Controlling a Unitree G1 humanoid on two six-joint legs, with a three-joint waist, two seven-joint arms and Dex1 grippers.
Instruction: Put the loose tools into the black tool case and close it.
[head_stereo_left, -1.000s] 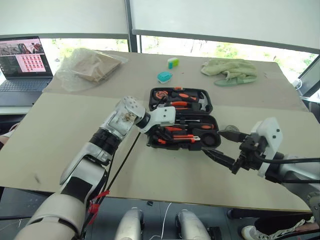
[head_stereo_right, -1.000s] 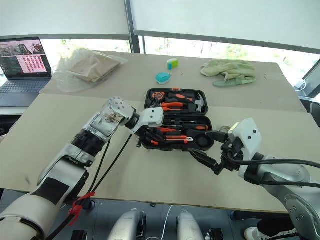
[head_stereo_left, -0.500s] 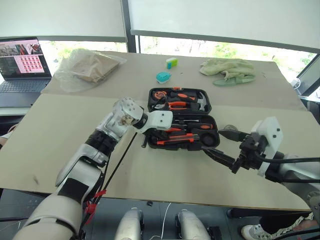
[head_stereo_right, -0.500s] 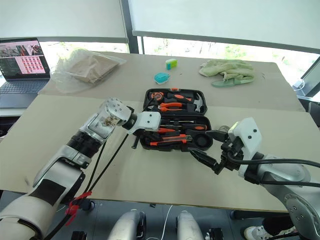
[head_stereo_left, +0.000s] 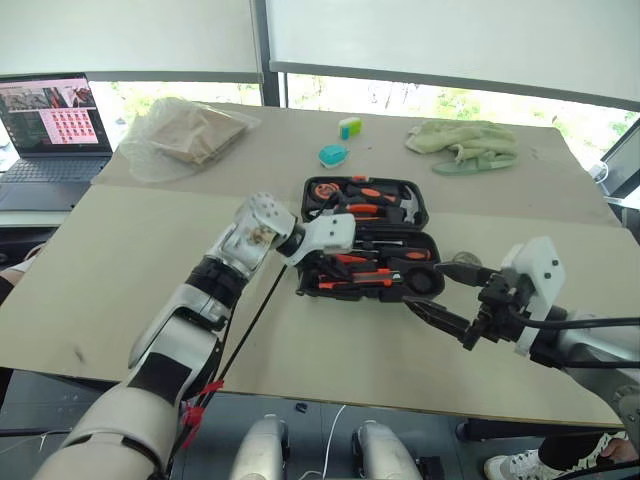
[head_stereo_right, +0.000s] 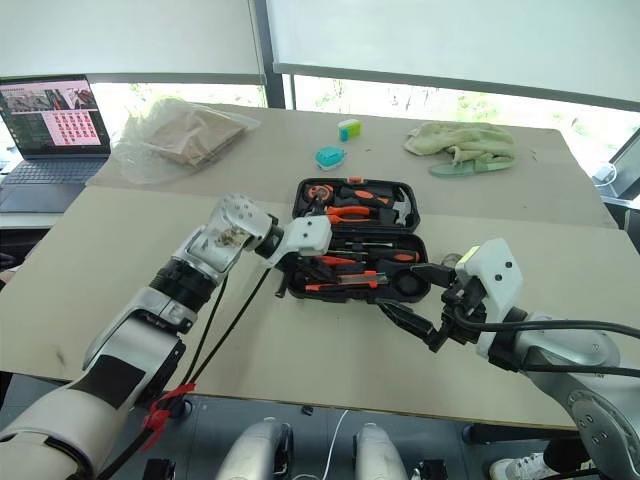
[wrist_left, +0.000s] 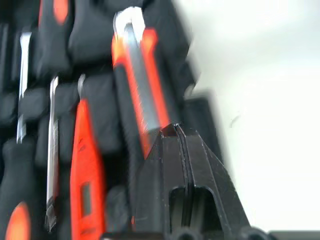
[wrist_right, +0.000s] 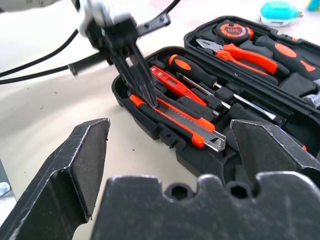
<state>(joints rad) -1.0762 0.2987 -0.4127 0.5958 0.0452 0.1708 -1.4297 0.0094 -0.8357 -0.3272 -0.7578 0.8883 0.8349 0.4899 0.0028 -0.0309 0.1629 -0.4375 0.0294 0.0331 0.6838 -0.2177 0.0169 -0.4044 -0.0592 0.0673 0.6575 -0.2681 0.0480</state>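
**Black case lies open, tools seated, lid not yet shut**

Black moulded plastic forms the tool case (head_stereo_left: 365, 240), which lies open near the middle of the table (head_stereo_left: 130, 260), its lid half laid flat on the far side and the tray half nearer the robot. Both halves are full of orange-and-black tools in their slots. The utility knife (wrist_right: 175, 120) lies along the tray's near edge, with a slim orange screwdriver (wrist_right: 170, 85) and a larger screwdriver (wrist_right: 200, 72) just beyond it. I see no loose tool on the bare table around the case, so packing looks done and closing is probably what remains.

The left gripper (wrist_right: 145, 95) has its two black fingers pressed together, holding nothing; the tips point down at the knife's end, touching it or just above it, I cannot tell which. Shut fingers make a blunt poker, so my guess is that it is pressing the knife into its slot.

The right gripper (head_stereo_left: 448, 290) hangs with its fingers spread wide and empty, just off the case's right near corner, likely waiting clear of the tray until the lid needs swinging over.

A teal object (head_stereo_left: 332, 155), a green cloth (head_stereo_left: 462, 143), a plastic bag (head_stereo_left: 185, 135) and a laptop (head_stereo_left: 55, 125) sit well apart.
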